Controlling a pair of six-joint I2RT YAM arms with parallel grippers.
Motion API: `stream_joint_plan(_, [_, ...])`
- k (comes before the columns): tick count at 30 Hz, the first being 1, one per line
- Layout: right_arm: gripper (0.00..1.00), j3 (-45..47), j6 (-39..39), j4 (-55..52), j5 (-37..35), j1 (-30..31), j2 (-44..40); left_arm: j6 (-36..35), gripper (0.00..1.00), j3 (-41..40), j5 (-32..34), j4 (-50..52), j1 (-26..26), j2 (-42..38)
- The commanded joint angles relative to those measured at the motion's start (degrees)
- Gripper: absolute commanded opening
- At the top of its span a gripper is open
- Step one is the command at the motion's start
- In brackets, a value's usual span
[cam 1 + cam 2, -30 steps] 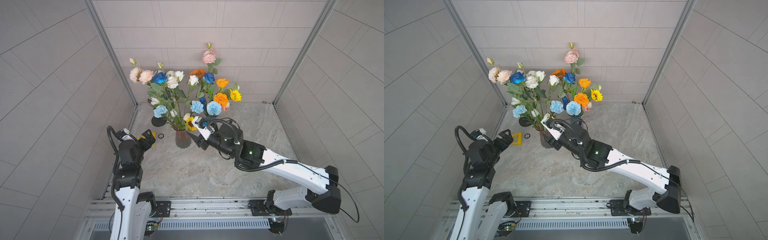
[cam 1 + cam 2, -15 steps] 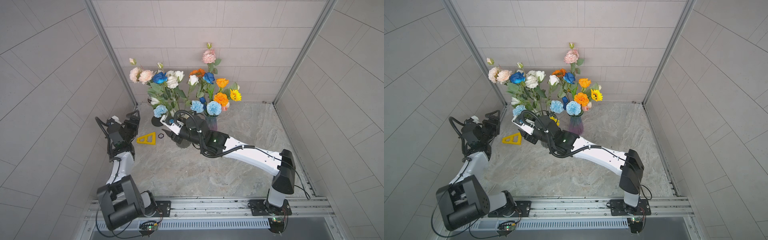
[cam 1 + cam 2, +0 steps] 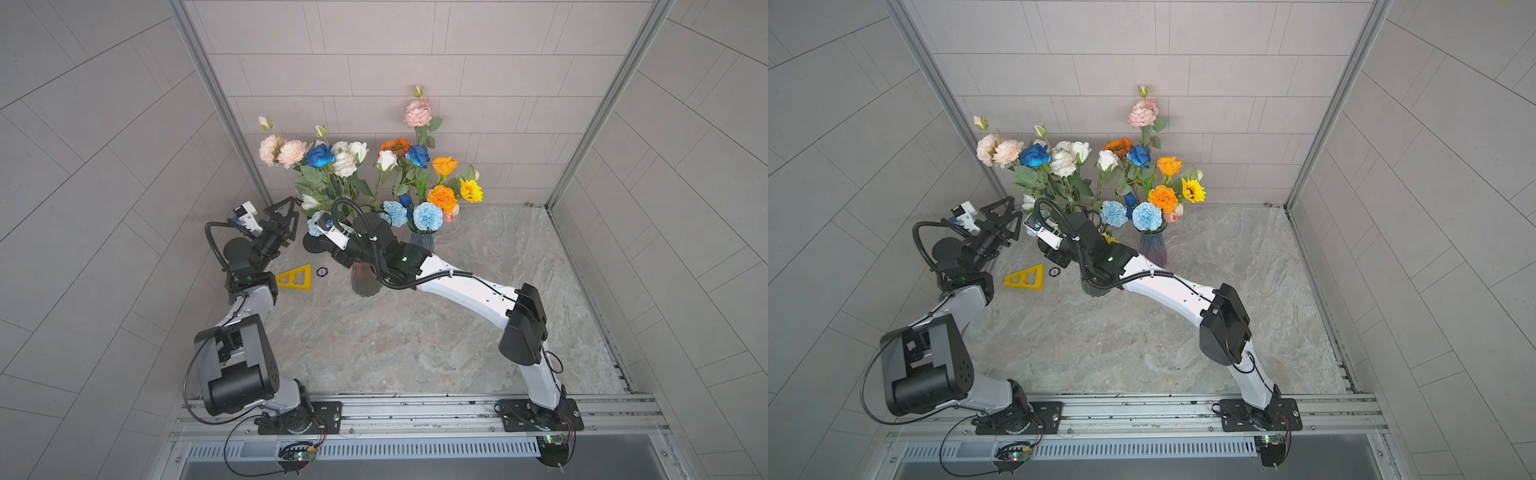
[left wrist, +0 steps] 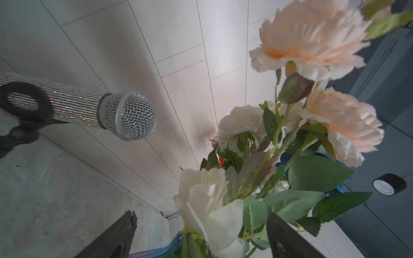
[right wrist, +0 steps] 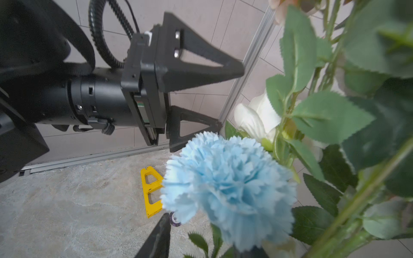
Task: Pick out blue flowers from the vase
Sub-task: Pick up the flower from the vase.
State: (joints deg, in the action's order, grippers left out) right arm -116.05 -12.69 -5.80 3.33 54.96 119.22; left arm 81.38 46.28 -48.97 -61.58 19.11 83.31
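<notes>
Right hand (image 5: 201, 236) pushed deeper into bouquet, grip unclear; frilly pale-blue carnation (image 5: 228, 192) nearby; left hand (image 3: 286, 212) wide.

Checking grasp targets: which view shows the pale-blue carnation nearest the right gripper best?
The right wrist view: the pale-blue carnation fills it, petals sharp. In both top views only a sliver peeks from behind the right arm's wrist camera. The left wrist view does not show it.

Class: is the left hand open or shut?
Open: the left hand has its two fingers spread apart, nothing between them.
</notes>
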Motion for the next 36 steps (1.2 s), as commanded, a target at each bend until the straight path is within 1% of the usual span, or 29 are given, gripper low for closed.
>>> stream_joint_plan(1, [0.45,-1.8,-0.6,-1.4,-0.1,-0.1,0.6,-4.4,0.94,1.2,-2.5,3.1,-1.8,-1.7])
stream_joint_plan(3, [0.44,-2.5,-0.5,-1.6,-0.1,-0.2,1.4,-9.0,0.95,1.4,-2.2,8.6,-2.9,-2.2])
stream_joint_plan(4, [0.43,-3.1,-0.5,-1.7,-0.4,-0.3,1.9,-11.2,0.94,1.4,-2.0,11.6,-3.5,-2.4])
stream_joint_plan(8, [0.33,-4.0,-0.3,-1.2,-1.7,-0.8,3.0,-16.6,0.94,1.6,-1.5,18.0,-5.3,-3.2])
stream_joint_plan(10, [0.24,-4.1,-0.6,-0.7,-2.4,-1.0,3.3,-19.6,0.94,1.7,-1.1,21.7,-6.5,-3.8])
stream_joint_plan(12, [0.23,-5.0,-1.5,-1.0,-3.4,-1.0,4.0,-22.3,0.94,1.6,-0.6,24.8,-7.7,-4.8])
stream_joint_plan(15, [0.23,-6.8,-1.9,-2.6,-3.4,-1.3,5.0,-24.3,0.94,0.7,0.1,26.4,-8.8,-6.6])
stream_joint_plan(16, [0.18,-6.9,-1.7,-2.6,-3.3,-1.5,5.2,-24.9,0.94,0.7,0.3,27.1,-9.2,-6.9])
stream_joint_plan(18, [0.02,-7.0,-1.3,-2.7,-3.5,-1.8,5.2,-26.1,0.94,1.3,0.5,28.8,-10.1,-7.1])
stream_joint_plan(19, [0.00,-6.9,-1.0,-2.8,-3.5,-1.9,4.9,-26.2,0.94,1.6,0.5,28.9,-10.6,-7.0])
stream_joint_plan(22, [0.00,-5.1,-0.7,-2.8,-3.5,-2.0,2.6,-26.5,0.94,2.2,1.1,29.1,-11.7,-6.6])
stream_joint_plan(25, [0.00,-0.2,1.1,-0.6,-2.4,-2.4,-2.4,-28.0,0.94,2.9,1.6,30.7,-12.3,-5.9])
stream_joint_plan(30, [0.00,10.3,8.5,6.9,4.9,-5.2,-11.2,-30.1,0.94,4.9,3.5,31.7,-12.8,-3.1])
stream_joint_plan(32, [0.00,14.1,10.0,10.8,7.0,-6.1,-14.0,-30.1,0.94,5.9,3.7,31.2,-13.2,-1.6])
stream_joint_plan(34, [0.00,15.7,10.6,12.8,8.6,-6.7,-15.4,-30.3,0.94,6.5,4.3,30.9,-13.6,-0.6])
stream_joint_plan(36, [0.00,15.3,11.3,13.1,10.7,-7.0,-15.9,-30.9,0.92,6.8,5.6,31.3,-14.0,0.0])
